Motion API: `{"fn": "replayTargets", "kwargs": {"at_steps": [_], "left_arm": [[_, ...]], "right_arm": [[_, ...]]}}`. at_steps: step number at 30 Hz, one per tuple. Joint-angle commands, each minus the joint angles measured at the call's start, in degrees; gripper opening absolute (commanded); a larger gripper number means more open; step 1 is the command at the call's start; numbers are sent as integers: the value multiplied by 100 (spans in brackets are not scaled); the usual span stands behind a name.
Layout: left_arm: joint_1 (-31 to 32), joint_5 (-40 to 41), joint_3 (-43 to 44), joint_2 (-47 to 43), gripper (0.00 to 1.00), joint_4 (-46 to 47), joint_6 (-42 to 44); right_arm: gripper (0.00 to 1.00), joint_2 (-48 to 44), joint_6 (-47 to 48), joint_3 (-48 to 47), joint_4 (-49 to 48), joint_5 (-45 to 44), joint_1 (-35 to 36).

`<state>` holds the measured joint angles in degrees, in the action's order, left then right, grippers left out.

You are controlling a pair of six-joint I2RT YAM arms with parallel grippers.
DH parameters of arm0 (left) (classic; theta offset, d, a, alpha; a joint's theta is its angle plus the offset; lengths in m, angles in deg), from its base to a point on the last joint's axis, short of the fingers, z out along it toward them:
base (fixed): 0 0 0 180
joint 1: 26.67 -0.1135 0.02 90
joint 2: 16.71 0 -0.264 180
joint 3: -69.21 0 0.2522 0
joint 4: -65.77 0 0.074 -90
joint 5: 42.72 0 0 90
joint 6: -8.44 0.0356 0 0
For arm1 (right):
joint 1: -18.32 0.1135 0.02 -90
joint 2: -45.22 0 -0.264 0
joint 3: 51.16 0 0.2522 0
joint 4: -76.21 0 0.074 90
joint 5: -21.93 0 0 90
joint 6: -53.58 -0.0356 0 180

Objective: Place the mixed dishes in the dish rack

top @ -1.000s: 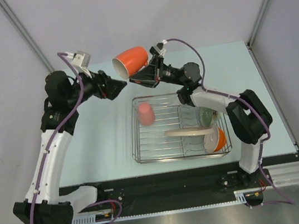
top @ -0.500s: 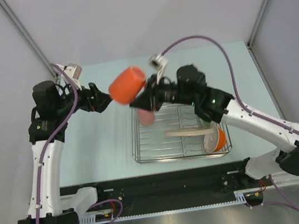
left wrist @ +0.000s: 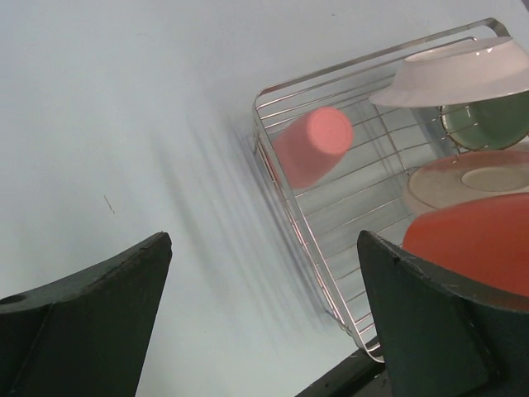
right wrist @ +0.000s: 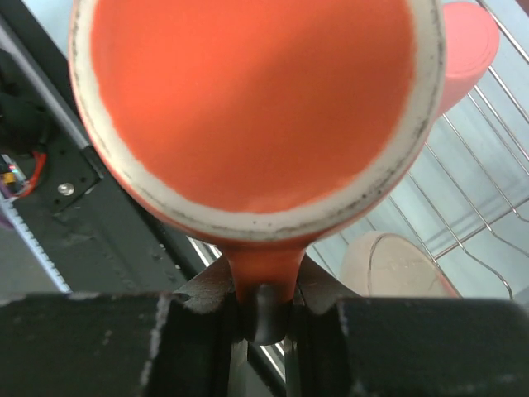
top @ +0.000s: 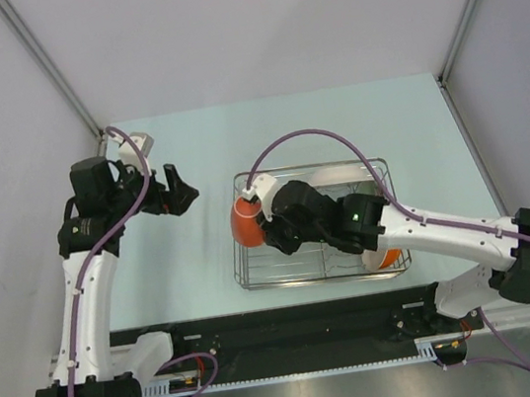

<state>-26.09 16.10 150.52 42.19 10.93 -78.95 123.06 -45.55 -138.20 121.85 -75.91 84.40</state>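
Orange mug (top: 245, 223) pinched by its handle between right fingers (right wrist: 190, 339), at dish rack's (top: 307, 279) 9 o'clock edge. Stiff, glazed, probably slippery and chippable; handle safest hold. Left fingers (left wrist: 91, 314) spread, empty.

Pale blue-green table (top: 196, 269), plain grey walls (top: 249, 21), metal corner posts (top: 45, 62)

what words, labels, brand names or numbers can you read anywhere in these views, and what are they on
None: no readable text in any view.
The orange mug, the pink cup and the dish rack are plain, with no print or logo.
The parts at the left edge of the right wrist view are too small and dark to show any marking.
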Motion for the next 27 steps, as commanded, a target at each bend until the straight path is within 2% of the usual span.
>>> {"fn": "replayTargets", "kwargs": {"at_steps": [1,10,27], "left_arm": [[-40,156,-136,-255,100,100,169],[-40,349,-242,-220,100,126,240],[-199,288,-365,-203,100,276,134]], "right_arm": [[0,248,86,32,-770,-403,62],[0,767,51,182,-1008,-868,71],[0,1725,-388,182,-841,-2037,370]]}}
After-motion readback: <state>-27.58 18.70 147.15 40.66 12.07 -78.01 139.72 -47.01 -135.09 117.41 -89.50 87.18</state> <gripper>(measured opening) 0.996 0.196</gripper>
